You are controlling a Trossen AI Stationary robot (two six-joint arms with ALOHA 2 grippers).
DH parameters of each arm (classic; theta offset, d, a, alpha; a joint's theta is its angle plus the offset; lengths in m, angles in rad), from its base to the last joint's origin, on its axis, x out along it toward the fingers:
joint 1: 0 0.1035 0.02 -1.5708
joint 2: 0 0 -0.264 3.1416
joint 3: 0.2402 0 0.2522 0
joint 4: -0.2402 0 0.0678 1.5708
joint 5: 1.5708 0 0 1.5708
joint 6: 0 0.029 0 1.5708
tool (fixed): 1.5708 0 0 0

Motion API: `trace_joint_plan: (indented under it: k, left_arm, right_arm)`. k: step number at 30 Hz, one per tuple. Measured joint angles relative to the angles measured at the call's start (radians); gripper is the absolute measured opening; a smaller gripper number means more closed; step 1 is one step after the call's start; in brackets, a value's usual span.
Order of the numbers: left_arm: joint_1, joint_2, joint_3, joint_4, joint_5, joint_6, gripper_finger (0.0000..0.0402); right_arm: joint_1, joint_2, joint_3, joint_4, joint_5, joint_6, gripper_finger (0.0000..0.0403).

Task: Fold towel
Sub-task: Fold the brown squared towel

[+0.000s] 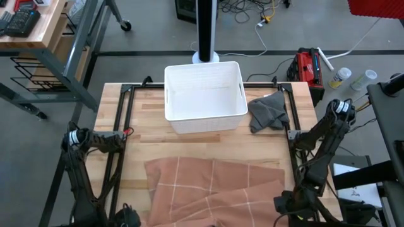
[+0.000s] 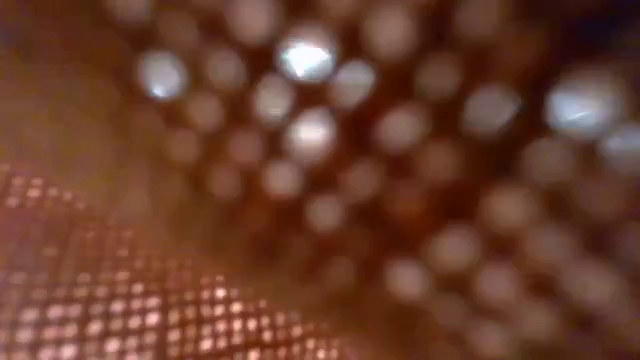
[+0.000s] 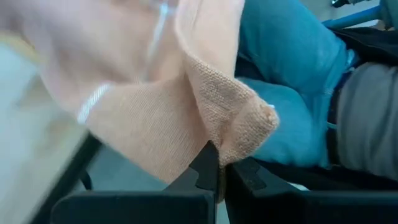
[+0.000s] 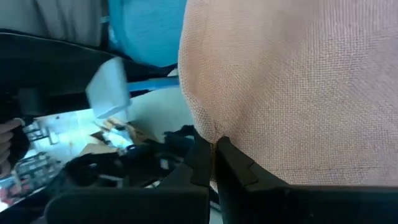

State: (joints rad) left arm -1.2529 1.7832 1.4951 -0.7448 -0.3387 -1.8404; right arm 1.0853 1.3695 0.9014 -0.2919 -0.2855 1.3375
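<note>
Towel (image 1: 214,189): salmon with pale grid lines, spread across near edge of counter (image 1: 142,132), partly folded over itself. Left gripper (image 3: 216,171): fingers pinched on a towel corner at near left. Right gripper (image 4: 213,155): fingers pinched on towel edge at near right. Low view covered by towel weave. Farther back: grey cloth (image 1: 268,111), crumpled, just beside white bin (image 1: 204,96).
</note>
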Motion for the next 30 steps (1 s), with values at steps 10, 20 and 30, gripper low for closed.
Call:
trace_joint_plan:
  k: [10,20,30]
  left_arm:
    - [-0.070,0.000,0.050,0.001,0.019,-0.306,0.0000]
    - [-0.080,0.000,0.042,-0.270,-0.123,-0.101,0.0000]
    - [-0.080,-0.002,-0.008,-0.703,-0.168,-0.249,0.0000]
  right_arm:
    - [0.031,0.000,0.130,-0.036,0.047,0.014,0.0000]
    - [0.030,0.022,0.141,-0.293,0.159,-0.017,0.0000]
    - [0.021,0.021,0.139,-0.707,0.419,0.078,0.0000]
